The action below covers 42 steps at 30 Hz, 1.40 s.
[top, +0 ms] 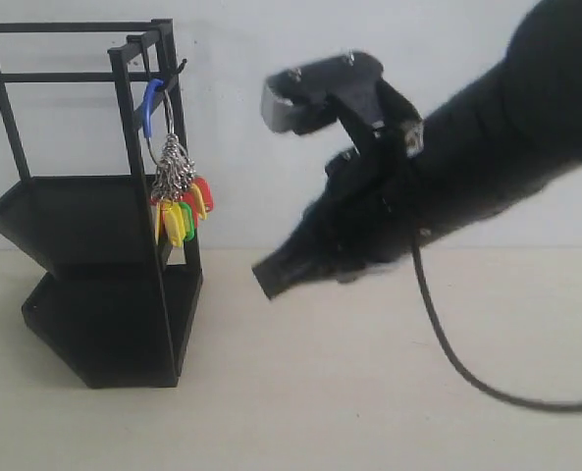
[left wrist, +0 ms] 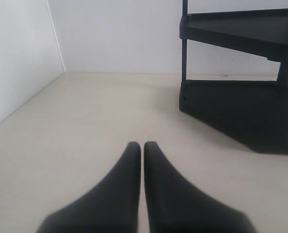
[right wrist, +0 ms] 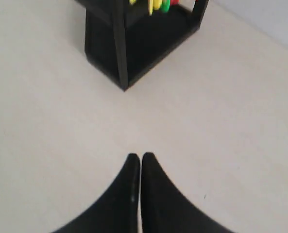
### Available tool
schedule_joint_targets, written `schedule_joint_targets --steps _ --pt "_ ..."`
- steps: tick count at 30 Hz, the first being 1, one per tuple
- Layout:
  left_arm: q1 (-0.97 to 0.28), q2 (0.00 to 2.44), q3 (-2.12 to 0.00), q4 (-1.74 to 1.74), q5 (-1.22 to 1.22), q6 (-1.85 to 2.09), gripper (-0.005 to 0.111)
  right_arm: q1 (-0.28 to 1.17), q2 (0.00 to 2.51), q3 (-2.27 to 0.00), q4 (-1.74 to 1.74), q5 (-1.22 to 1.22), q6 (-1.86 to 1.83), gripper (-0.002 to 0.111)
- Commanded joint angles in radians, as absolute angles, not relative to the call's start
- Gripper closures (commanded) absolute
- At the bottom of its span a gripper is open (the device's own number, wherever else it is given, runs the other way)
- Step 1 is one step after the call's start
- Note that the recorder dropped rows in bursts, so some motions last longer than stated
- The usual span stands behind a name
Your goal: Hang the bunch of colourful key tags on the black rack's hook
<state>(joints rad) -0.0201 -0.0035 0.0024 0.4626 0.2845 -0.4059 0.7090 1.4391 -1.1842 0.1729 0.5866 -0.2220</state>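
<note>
While hooked, bunch beyond right claw

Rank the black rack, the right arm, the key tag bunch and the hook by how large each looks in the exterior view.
1-2. black rack and right arm: similar spread. The arm seems nearer the camera, so I leave them unranked.
3. key tag bunch
4. hook, smallest
</note>
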Motion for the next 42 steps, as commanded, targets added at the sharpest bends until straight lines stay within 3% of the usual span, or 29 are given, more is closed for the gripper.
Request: schedule_joint_targets --steps 1,7,27,35,42 --pt "-0.021 0.000 0.000 0.463 0.284 -0.411 0.102 0.706 1.337 -0.957 0.233 0.537 -0.199 0.108" --pt "-0.021 0.000 0.000 0.463 0.284 -0.411 0.102 0.706 1.202 -0.761 0.278 0.514 -0.104 0.108" --pt "-0.021 0.000 0.000 0.463 0.284 -0.411 0.102 0.706 1.095 -0.751 0.278 0.577 -0.114 0.108" --pt "-0.021 0.000 0.000 0.463 0.284 -0.411 0.102 0.704 0.811 -0.517 0.258 0.357 -0.219 0.108" --pt "-0.021 0.000 0.000 0.463 0.284 -0.411 0.102 0.548 0.453 -0.246 0.278 0.093 -0.208 0.108"
